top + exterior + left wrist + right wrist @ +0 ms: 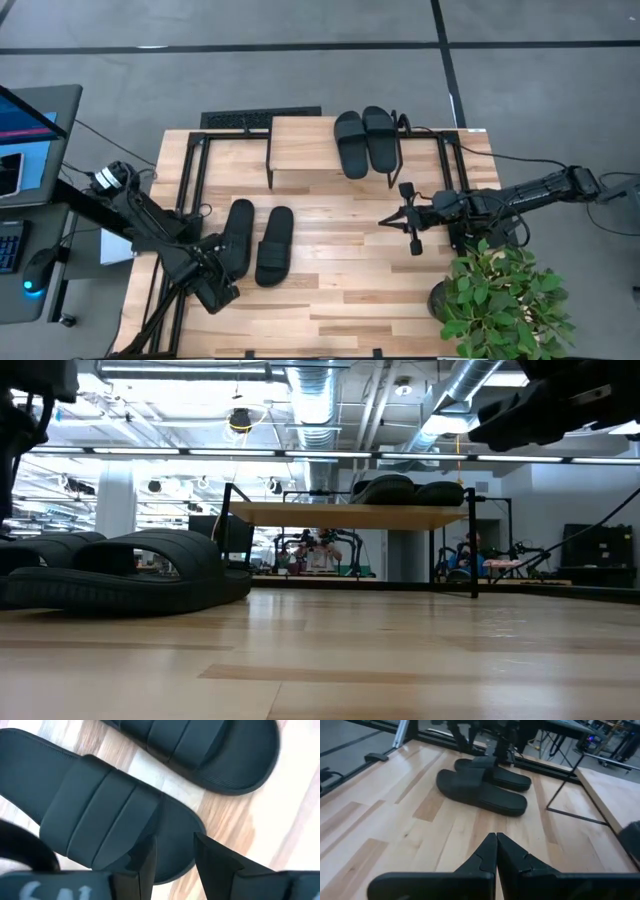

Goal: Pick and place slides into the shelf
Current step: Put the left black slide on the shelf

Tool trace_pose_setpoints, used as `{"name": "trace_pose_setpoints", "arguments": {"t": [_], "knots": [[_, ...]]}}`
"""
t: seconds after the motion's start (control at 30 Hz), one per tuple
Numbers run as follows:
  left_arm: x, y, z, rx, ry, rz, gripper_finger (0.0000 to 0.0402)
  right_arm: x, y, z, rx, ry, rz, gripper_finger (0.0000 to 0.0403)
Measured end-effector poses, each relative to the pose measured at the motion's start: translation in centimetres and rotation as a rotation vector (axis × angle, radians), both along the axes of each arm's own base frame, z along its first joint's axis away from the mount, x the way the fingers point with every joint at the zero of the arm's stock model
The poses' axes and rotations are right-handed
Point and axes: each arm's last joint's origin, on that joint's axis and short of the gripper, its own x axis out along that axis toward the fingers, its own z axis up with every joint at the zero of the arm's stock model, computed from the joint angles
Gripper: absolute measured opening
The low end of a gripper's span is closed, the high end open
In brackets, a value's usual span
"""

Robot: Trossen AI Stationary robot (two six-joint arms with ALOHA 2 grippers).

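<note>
Two black slides (365, 142) lie side by side on the shelf's light wood top (300, 150). The other two lie on the table, the left one (238, 232) beside the right one (275, 245). My left gripper (220, 265) is open at the left slide's near end. In the left wrist view its fingers stand on either side of the sole's end rim (182, 837). My right gripper (385, 220) is shut and hovers over bare table right of the pair; its wrist view shows both table slides (482, 792) ahead of the shut fingers (496, 851). My left gripper comes slanting down at the near end of the left slide's sole (175, 855), one finger (147, 862) over the sole and the other (212, 860) beyond its rim. I cannot tell whether either finger touches it.
The shelf stands at the table's far edge on thin black legs (565, 785); in the low view its top (350, 515) carries the two slides (410, 490). A potted plant (500, 300) sits at the near right corner. Bare wood (340, 290) lies between the arms.
</note>
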Motion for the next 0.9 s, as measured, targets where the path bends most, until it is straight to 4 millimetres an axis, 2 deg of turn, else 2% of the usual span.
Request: {"name": "trace_pose_setpoints", "arguments": {"t": [0.37, 0.5, 0.67, 0.9], "knots": [[0.0, -1.1, -3.8, 0.18, 0.171, -0.03, 0.0112, -0.2, 0.9, 0.0, 0.0, 0.001, 0.056, 0.0], [-0.3, -1.4, -4.5, 0.214, 0.198, -0.022, 0.0111, -0.2, 1.1, 0.0, 0.0, 0.001, 0.064, 0.0], [-0.3, -2.0, -3.8, 0.209, 0.18, -0.007, 0.0111, -0.2, 1.1, 0.0, 0.001, 0.001, 0.064, 0.0], [-0.1, -3.4, -1.6, 0.212, 0.122, -0.009, 0.0111, -0.2, 1.1, -0.1, 0.0, 0.006, 0.063, 0.0]]}}
